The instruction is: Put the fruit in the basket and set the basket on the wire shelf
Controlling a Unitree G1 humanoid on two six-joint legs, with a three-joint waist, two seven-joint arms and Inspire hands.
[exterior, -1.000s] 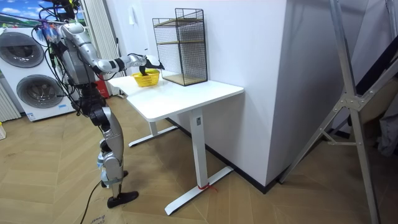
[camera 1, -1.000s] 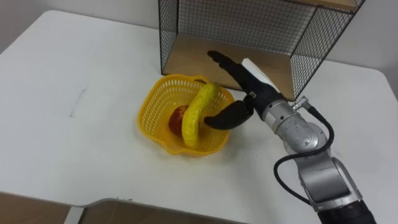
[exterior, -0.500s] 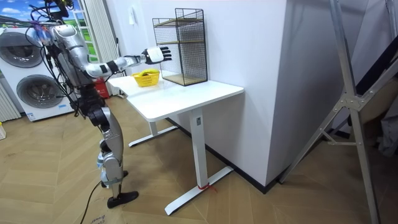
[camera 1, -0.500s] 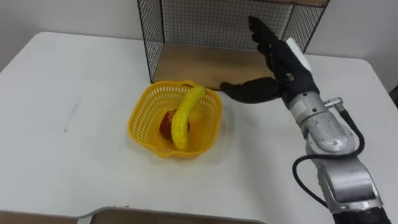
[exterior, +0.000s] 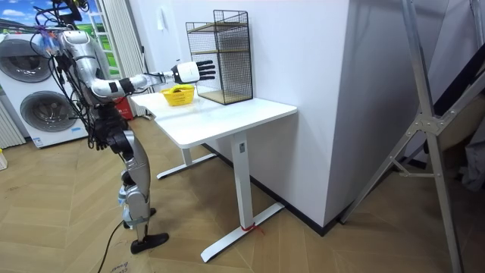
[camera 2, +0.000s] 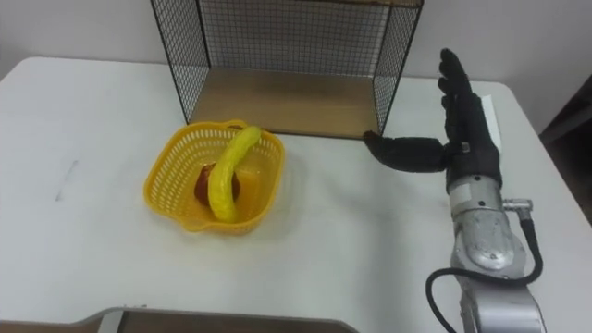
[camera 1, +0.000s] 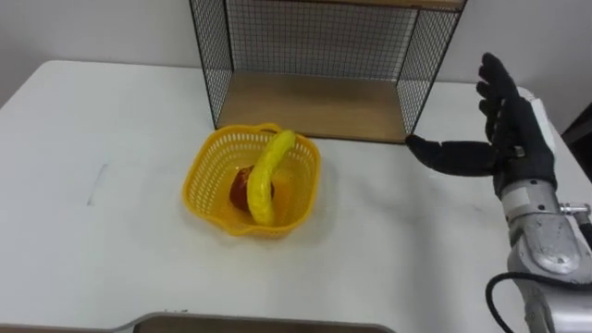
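Right hand (camera 1: 513, 139): has drawn away from the banana (camera 1: 264, 176) to the right, fingers straight and spread, holding nothing
Basket (camera 1: 199, 180): on the white table (camera 1: 111, 231), holds the banana and a red fruit (camera 1: 240, 188), perhaps an apple
Wire shelf (camera 1: 314, 37): just behind the basket, open front facing it

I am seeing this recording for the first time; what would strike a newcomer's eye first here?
A yellow basket stands on the white table, a banana lying across it over a red fruit. Just behind it stands the black wire shelf with a wooden floor. The right robot hand hovers open to the right of the shelf, holding nothing.
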